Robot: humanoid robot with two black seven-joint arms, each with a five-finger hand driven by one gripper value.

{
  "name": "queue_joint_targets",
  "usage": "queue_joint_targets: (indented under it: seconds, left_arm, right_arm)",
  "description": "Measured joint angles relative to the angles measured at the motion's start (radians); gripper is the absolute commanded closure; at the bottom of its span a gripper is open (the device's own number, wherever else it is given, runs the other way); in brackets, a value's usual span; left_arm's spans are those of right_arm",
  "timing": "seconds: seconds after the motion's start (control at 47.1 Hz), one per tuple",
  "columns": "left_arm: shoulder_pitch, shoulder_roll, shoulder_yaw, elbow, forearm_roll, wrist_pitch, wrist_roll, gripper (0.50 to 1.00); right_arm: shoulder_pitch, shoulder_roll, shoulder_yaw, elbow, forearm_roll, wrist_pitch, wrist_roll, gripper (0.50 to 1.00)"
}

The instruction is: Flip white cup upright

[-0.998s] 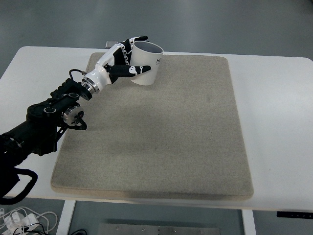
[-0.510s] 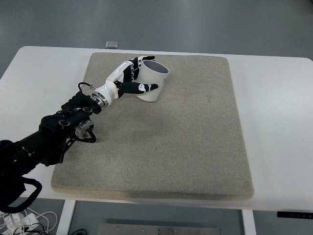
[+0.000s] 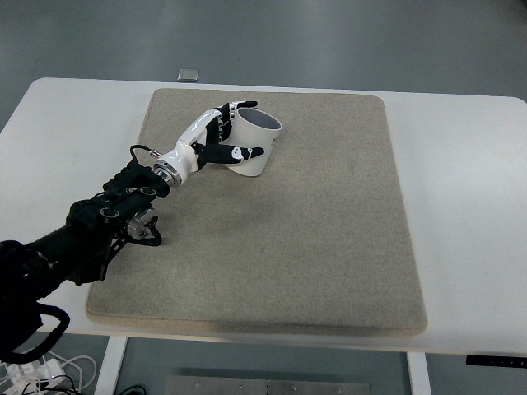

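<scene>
Since a moment ago, my left hand (image 3: 221, 138) has been carrying the white cup (image 3: 252, 143) down from the far edge of the mat (image 3: 329, 247) and a little nearer, and the cup is now resting on the mat at its far part, slightly left of centre, mouth facing up and tipped only slightly. I am still wrapping my fingers (image 3: 239, 152) around the cup's left side, one reaching over the far rim and another lying across its near wall, so the hand is closed on the cup rather than spread. The mat is lying on the white table (image 3: 469, 206), and a small grey object (image 3: 189, 75) is sitting just beyond the table's far edge.

I judge the flip itself nearly finished; I am in the setting-down step. Next, I should make sure the base is sitting flat, then loosen my fingers gently and draw back left without nudging the cup over.
</scene>
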Motion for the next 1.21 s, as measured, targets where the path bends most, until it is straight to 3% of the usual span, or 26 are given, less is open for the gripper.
queue_joint_targets:
  seconds: [0.51, 0.616, 0.786, 1.21]
  left_arm:
    - [-0.006, -0.001, -0.006, -0.013, -0.009, -0.002, -0.001, 0.649]
    - [-0.007, -0.001, -0.006, -0.023, -0.009, -0.002, -0.001, 0.564]
    - [-0.007, -0.001, -0.012, -0.029, -0.01, -0.002, -0.001, 0.508]
    - [-0.008, 0.01, -0.054, -0.046, -0.01, -0.002, -0.001, 0.504]
  right_arm:
    - [0.0, 0.0, 0.0, 0.0, 0.0, 0.0, 0.0, 0.548]
    - [0.0, 0.0, 0.0, 0.0, 0.0, 0.0, 0.0, 0.548]
    - [0.0, 0.0, 0.0, 0.0, 0.0, 0.0, 0.0, 0.548]
    - [0.0, 0.0, 0.0, 0.0, 0.0, 0.0, -0.001, 0.548]
